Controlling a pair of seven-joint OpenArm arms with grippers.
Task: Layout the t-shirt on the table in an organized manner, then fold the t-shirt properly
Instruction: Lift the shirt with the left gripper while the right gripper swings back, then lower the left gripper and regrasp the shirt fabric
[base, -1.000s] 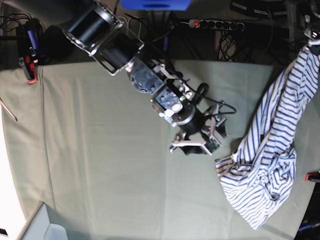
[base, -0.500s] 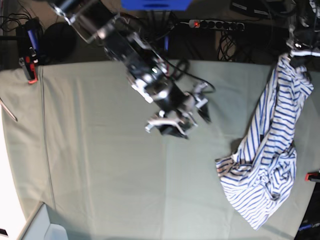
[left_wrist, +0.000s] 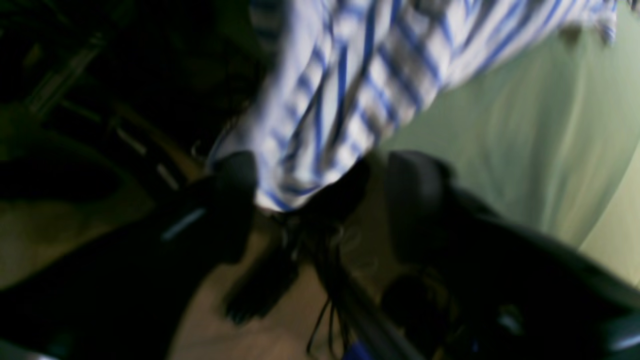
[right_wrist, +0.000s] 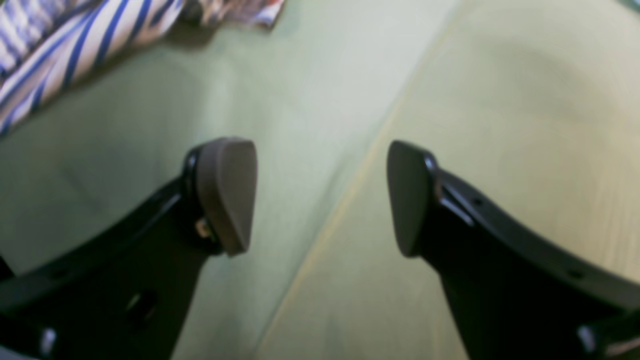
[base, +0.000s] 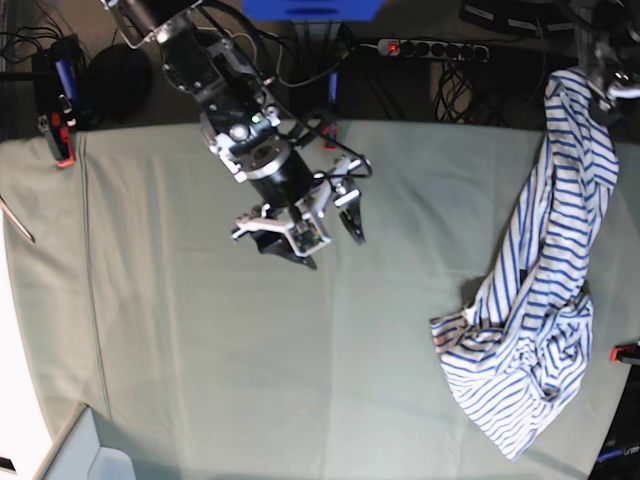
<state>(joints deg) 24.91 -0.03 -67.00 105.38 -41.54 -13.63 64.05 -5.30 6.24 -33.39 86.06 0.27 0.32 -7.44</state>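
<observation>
The t-shirt (base: 530, 300), white with blue stripes, lies bunched on the right part of the table (base: 200, 350), and one end is lifted to my left gripper (base: 605, 62) beyond the table's far right corner. In the blurred left wrist view the left gripper (left_wrist: 325, 200) has its fingers wide apart, with the shirt's edge (left_wrist: 350, 65) between them against one finger. My right gripper (base: 325, 245) is open and empty above the table's middle. In the right wrist view it (right_wrist: 320, 200) hovers over bare cloth, with the shirt (right_wrist: 75, 45) far off.
Red clamps sit at the far left edge (base: 62, 150) and the right edge (base: 625, 352). A power strip (base: 430, 47) and cables lie behind the table. A pale box (base: 80, 455) stands at the near left corner.
My right arm has swung left and back, away from the shirt, jaws still open. My left gripper has carried the shirt's top end left.
</observation>
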